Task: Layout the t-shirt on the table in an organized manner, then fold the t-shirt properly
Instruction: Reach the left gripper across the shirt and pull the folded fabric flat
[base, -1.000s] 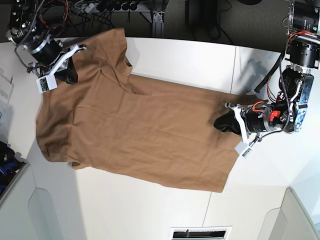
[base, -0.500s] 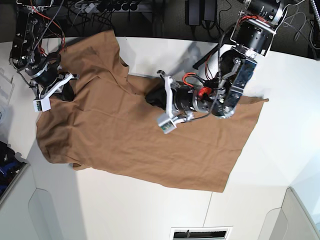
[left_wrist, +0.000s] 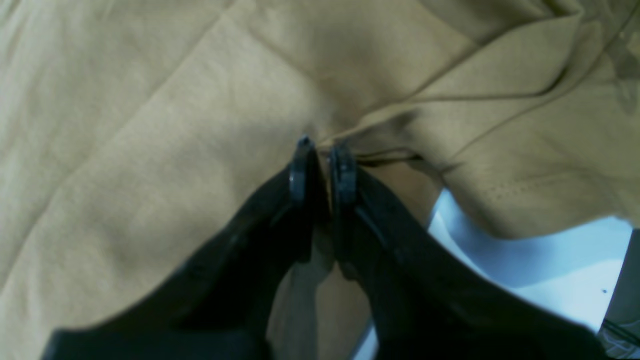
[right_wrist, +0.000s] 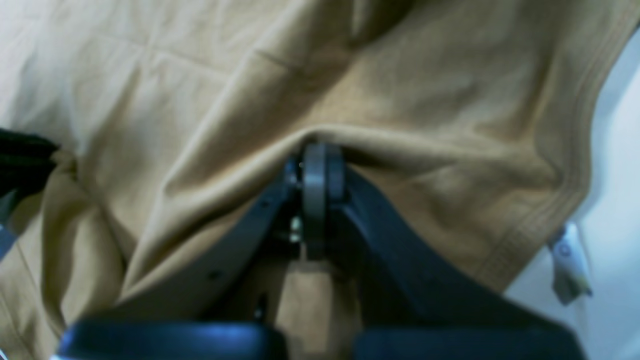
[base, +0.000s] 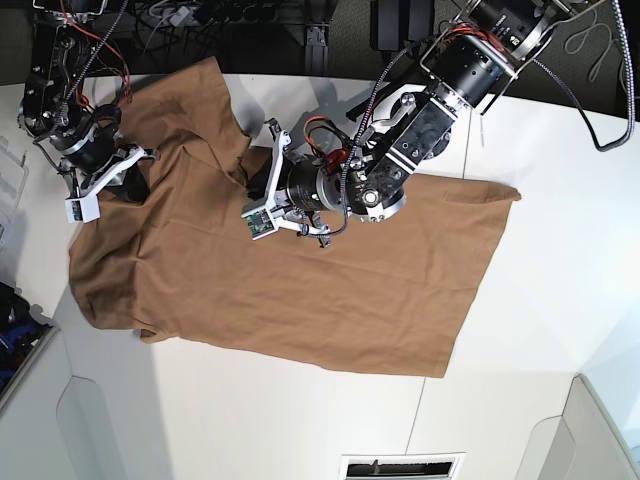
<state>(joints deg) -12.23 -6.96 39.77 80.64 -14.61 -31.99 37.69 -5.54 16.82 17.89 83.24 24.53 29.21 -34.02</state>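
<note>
Base view: I have the t-shirt (base: 290, 260) spread on the table (base: 560, 300), right gripper (base: 120, 180) at a sleeve, left gripper (base: 262, 180) reaching across to the bunched fold near the collar, probably to flatten it

Left wrist: jaws pinched nearly closed on a crease of cloth

Right wrist: jaws closed on a raised fold by the hem; grip hidden from above

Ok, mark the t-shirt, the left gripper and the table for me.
t-shirt (base: 300, 300): base view, flat middle of the body.
left gripper (left_wrist: 320, 150): left wrist view, between its fingertips.
table (base: 560, 330): base view, bare white top.
</note>
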